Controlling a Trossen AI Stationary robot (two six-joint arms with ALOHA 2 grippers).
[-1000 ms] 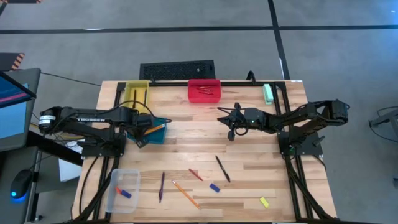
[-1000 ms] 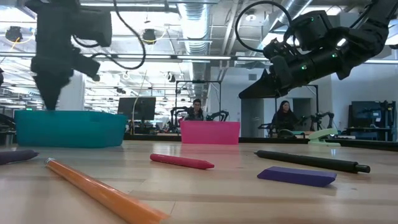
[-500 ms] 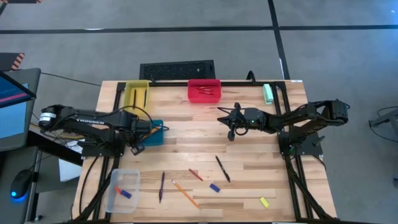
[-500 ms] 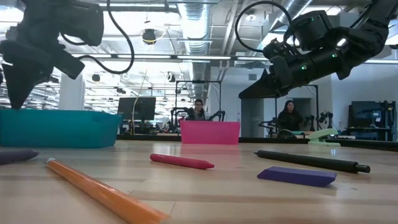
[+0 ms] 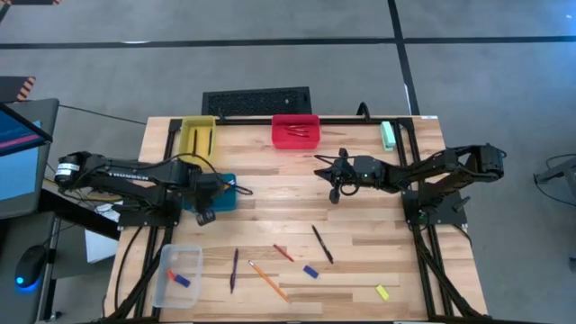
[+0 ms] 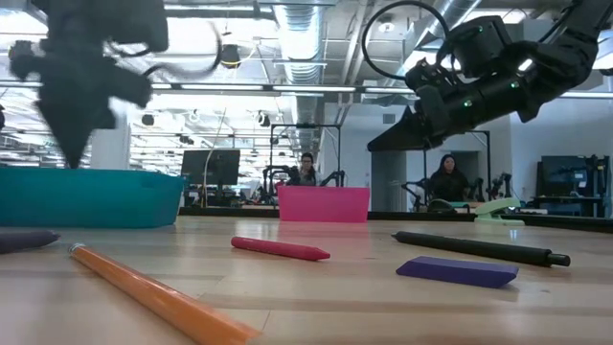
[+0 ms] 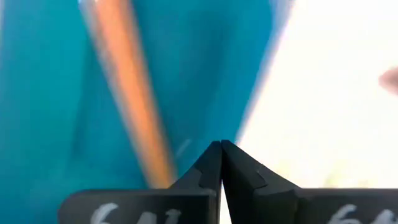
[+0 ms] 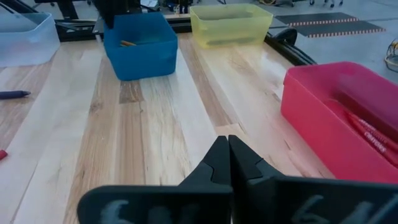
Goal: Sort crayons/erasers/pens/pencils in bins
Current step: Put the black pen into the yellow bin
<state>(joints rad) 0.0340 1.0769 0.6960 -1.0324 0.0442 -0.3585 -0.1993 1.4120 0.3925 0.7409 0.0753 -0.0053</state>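
- We judge the step between picks: the left gripper, fingers pressed together and holding nothing, hangs over the teal-blue plastic bin, where a long orange pencil lies.
- Next we need the loose orange pencil on the near boards, beside the slim purple pen; that means opening first.
- The right gripper, closed and empty, waits near the red plastic bin.
- The left wrist view is smeared; we cannot make out anything else in the teal bin.

Bright ceiling lights glare overhead; the left wrist view is motion-blurred
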